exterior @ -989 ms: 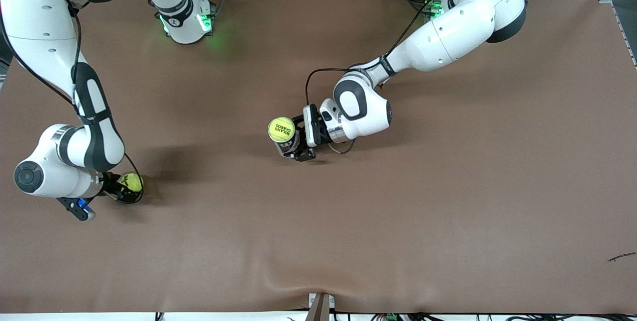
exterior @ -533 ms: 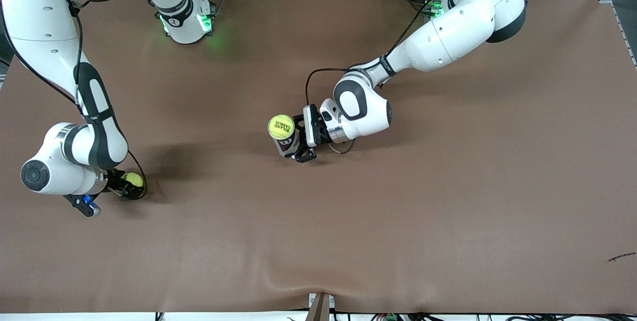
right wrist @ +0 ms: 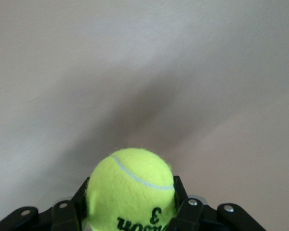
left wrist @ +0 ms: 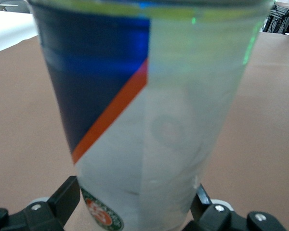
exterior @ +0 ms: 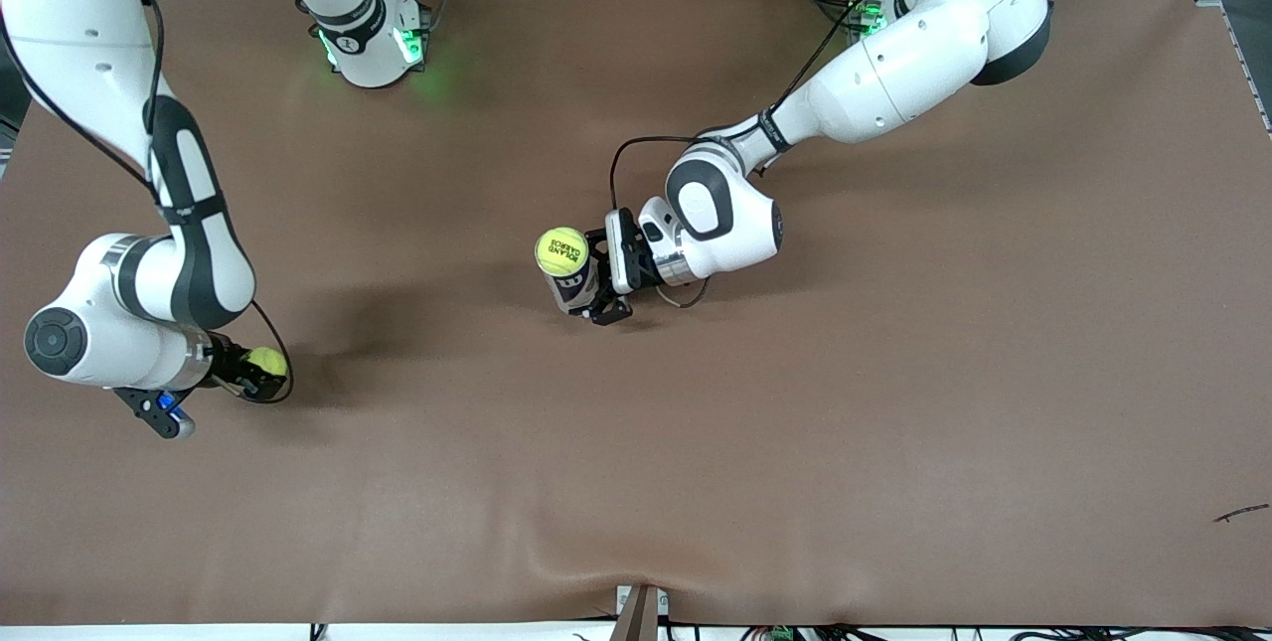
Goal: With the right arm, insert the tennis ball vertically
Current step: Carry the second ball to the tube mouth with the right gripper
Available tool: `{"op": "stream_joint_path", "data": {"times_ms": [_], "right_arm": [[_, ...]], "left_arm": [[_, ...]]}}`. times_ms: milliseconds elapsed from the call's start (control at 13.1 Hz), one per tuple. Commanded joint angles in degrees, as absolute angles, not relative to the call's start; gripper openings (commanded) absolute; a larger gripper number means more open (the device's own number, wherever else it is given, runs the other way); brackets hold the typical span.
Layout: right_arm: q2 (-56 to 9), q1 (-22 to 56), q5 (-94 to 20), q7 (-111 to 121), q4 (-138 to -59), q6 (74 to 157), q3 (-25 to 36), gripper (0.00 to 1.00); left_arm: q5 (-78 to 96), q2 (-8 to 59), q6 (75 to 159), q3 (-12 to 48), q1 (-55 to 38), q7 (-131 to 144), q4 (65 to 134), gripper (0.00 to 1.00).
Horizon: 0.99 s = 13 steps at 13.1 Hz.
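My right gripper (exterior: 256, 373) is shut on a yellow tennis ball (exterior: 267, 360), low over the table at the right arm's end. In the right wrist view the ball (right wrist: 132, 185) sits between the black fingers (right wrist: 179, 197). My left gripper (exterior: 593, 291) is open around an upright clear tennis ball can (exterior: 575, 289) at the table's middle. A yellow lid (exterior: 561, 251) sits at the can's top. In the left wrist view the can (left wrist: 149, 120), with its blue and orange label, fills the frame between the fingers (left wrist: 62, 199).
The brown table mat (exterior: 795, 402) has a raised wrinkle near its front edge (exterior: 596, 561). A small dark scrap (exterior: 1240, 514) lies near the left arm's end of the table. The arm bases (exterior: 373, 35) stand along the table's back edge.
My right arm has shifted a little and its gripper has just closed on the ball. The left arm and the can have not moved.
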State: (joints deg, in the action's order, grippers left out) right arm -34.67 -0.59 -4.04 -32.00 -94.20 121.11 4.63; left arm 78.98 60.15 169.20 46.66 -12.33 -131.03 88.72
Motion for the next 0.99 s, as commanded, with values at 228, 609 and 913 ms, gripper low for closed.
{"op": "stream_joint_path", "data": {"times_ms": [228,609,913], "right_arm": [[-24.1,16.5,-8.2,-53.2,-93.4,106.5,4.7,0.54],[-20.0,32.5,-8.9,-74.9,-91.1,103.6,4.7,0.54],[-18.9,40.2,-10.3,-86.6,-88.5,103.4,4.6,0.54]], "left_arm": [[80.7,59.6,170.0,46.8,-12.5,-132.4,88.9,0.99],[80.7,59.6,170.0,46.7,-12.5,-132.4,88.9,0.99],[80.7,59.6,170.0,46.8,-12.5,-132.4,88.9,0.98]]}}
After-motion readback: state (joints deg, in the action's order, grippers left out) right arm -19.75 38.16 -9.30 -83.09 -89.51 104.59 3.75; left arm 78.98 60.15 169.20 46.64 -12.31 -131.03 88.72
